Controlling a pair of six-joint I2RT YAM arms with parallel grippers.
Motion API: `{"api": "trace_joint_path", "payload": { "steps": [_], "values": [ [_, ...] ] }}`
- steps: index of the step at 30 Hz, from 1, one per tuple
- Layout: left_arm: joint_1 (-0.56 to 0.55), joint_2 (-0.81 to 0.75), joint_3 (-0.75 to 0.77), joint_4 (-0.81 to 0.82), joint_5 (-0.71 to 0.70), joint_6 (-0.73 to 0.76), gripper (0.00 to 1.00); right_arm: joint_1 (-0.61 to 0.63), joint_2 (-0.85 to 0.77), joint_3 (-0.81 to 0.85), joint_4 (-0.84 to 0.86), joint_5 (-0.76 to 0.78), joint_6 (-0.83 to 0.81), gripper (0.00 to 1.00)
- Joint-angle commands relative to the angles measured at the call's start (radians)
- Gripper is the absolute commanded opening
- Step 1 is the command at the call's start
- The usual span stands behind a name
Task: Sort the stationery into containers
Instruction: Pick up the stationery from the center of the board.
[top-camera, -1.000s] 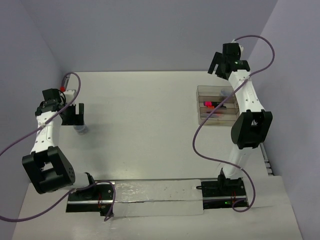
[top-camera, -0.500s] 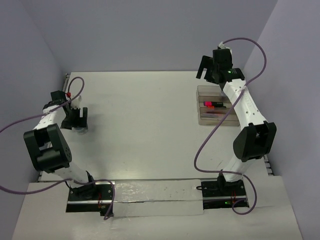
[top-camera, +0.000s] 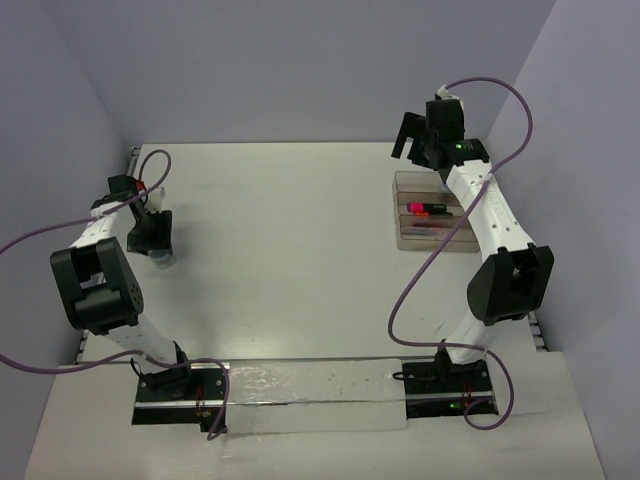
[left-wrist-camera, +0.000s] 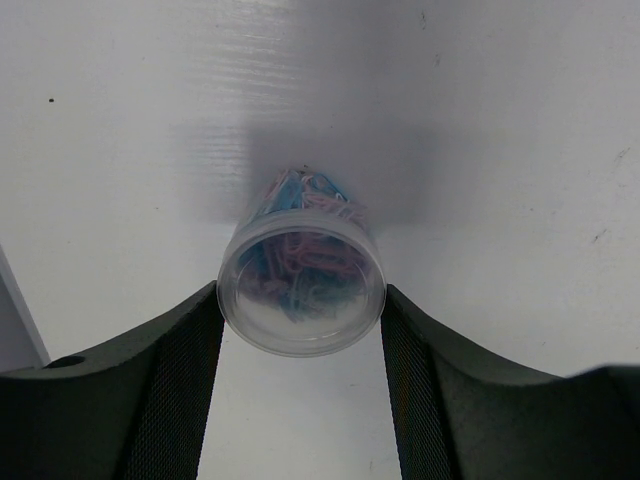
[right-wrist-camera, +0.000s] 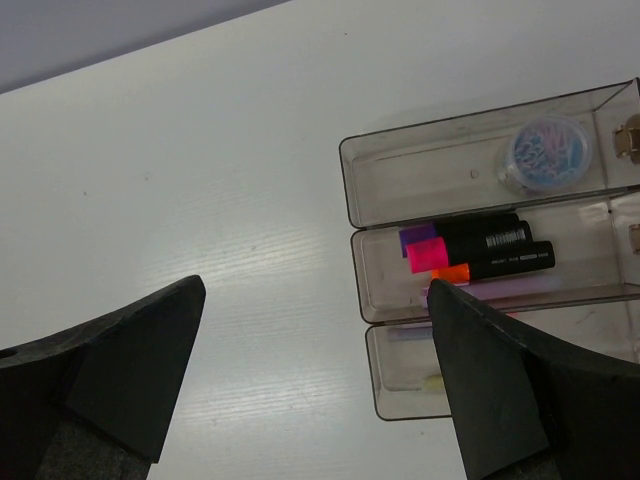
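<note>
Surroundings: A white surface (top-camera: 300, 250) was enclosed by plain lilac-grey walls (top-camera: 300, 70).
Left claw: The left claw (left-wrist-camera: 300, 305) was lowered at the left side of the surface, near the left edge. Its two dark fingers (left-wrist-camera: 150, 390) were closed in on a tub of paper clips (left-wrist-camera: 302, 285), one finger against each side of it.
Tub of paper clips: Small, round and clear, with blue and pink clips inside. It stood upright on the surface, well apart from the tray.
Right claw: The right claw (right-wrist-camera: 315, 288) was spread wide and held nothing. It hung above the surface near the far end of the tray.
Tray: The clear tray (right-wrist-camera: 352, 175) lay at the right side of the surface. It had three long compartments.
Tray contents: One outer compartment held a second tub (right-wrist-camera: 546, 152) of clips. The middle compartment held black highlighters (right-wrist-camera: 490, 250) with purple, pink and orange caps. The contents of the other outer compartment were too indistinct to identify.
</note>
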Motion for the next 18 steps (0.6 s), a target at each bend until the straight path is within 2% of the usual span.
{"api": "trace_joint_path", "payload": {
  "steps": [1, 3, 7, 10, 12, 17, 18],
  "values": [
    [-0.009, 0.019, 0.06, -0.03, -0.018, -0.004, 0.6, -0.003, -0.035, -0.002, 0.04, -0.001, 0.003, 1.0],
    [-0.01, 0.025, 0.066, -0.036, -0.016, -0.002, 0.59, -0.004, -0.039, -0.007, 0.04, -0.002, 0.002, 1.0],
    [-0.01, 0.022, 0.066, -0.041, 0.014, 0.015, 0.38, -0.004, -0.046, -0.013, 0.041, -0.009, 0.003, 1.0],
    [-0.022, -0.02, 0.043, -0.04, 0.1, 0.049, 0.13, -0.001, -0.058, -0.022, 0.046, -0.06, 0.003, 1.0],
    [-0.06, -0.062, 0.018, -0.025, 0.098, 0.083, 0.01, 0.018, -0.065, -0.028, 0.058, -0.097, -0.013, 1.0],
    [-0.154, -0.124, 0.031, -0.05, 0.084, 0.141, 0.0, 0.128, -0.078, -0.009, 0.068, -0.198, -0.082, 1.0],
    [-0.178, -0.134, 0.053, -0.074, 0.085, 0.151, 0.0, 0.142, -0.075, -0.001, 0.069, -0.27, -0.085, 1.0]
  ]
}}
